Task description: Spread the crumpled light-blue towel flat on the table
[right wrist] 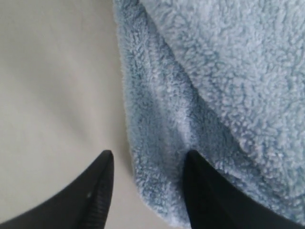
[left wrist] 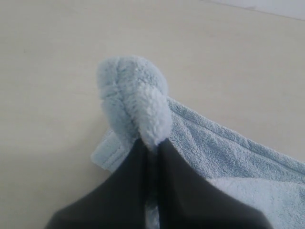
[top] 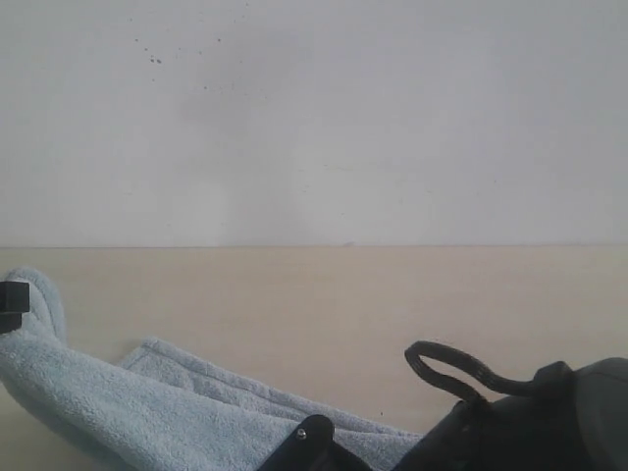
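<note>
The towel (top: 147,412) looked soft, thick and limp, light enough for one pinch to lift but sure to sag and fold wherever it was not held. The pile should have given good friction, so I judged slipping unlikely. The stitched hem and the corners seemed the sensible places to take it, since pulling two of them apart would draw the cloth flat.

In the exterior view it lay on the worktop (top: 392,304) in a long band from about nine o'clock down towards six, bunched at the nine o'clock end and not yet spread.

The left tool (left wrist: 151,143) was pressed together on a gathered fold of towel, which bulged out past its tips in a rounded lump held well above the worktop.

The right tool (right wrist: 148,156) stood with its jaws apart, holding nothing. They straddled the towel's edge, one finger (right wrist: 97,191) over bare worktop, the other (right wrist: 200,191) against the pile. Whether that one touched the cloth I could not tell.
</note>
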